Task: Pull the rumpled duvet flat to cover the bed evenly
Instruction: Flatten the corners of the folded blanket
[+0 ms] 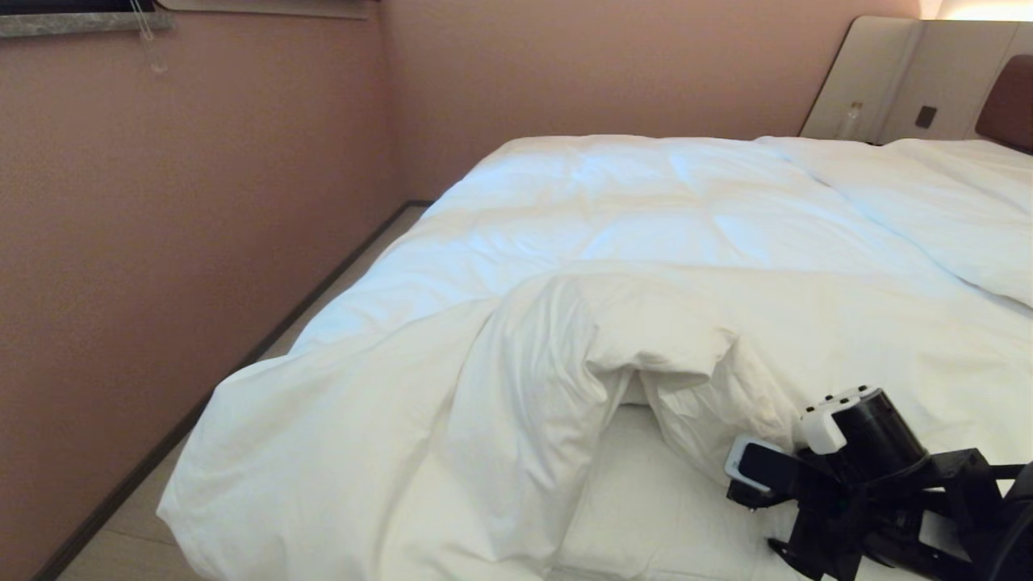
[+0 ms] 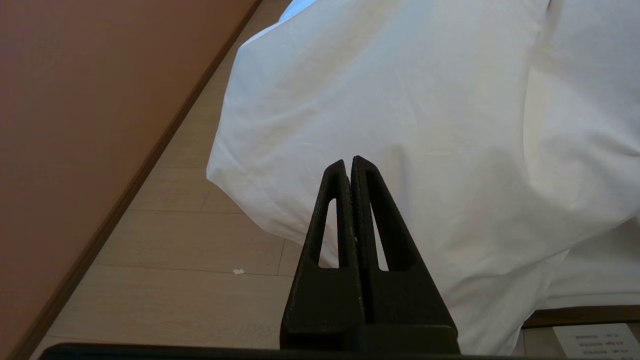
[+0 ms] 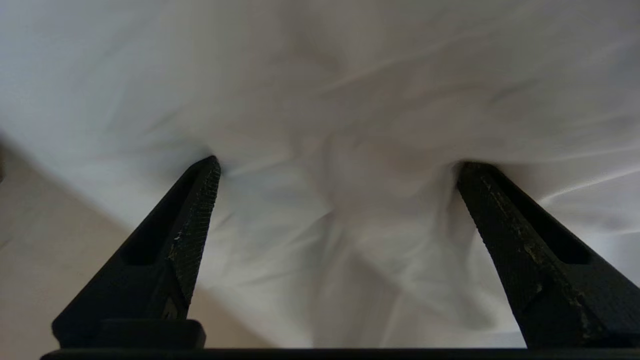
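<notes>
So the duvet (image 1: 646, 234) was only partway sorted at this point. The far half looked decent: it lay pretty flat across the bed (image 1: 637, 500), reaching up toward the pillows (image 1: 960, 210) on the far right, quilted squares showing. The near end was the mess. A big chunk was folded back on itself into a puffy hump near the middle, and under that fold you could see bare fitted sheet (image 1: 646, 484) on the near right part of the mattress. On the near left the duvet spilled over the bed's edge and hung down toward the floor (image 2: 200, 240).

The right hand (image 3: 340, 170) was down at the near right, fingers spread wide with their tips pressing into white cloth, nothing pinched between them. From its wrist view I couldn't tell if that cloth was duvet or sheet. The left hand (image 2: 350, 165) was parked, fingers shut together with nothing in them, pointing at the overhanging near-left corner.

My read: maybe half done. The folded hump still needed pulling toward the near end to cover the exposed sheet, then evening out the left overhang.
</notes>
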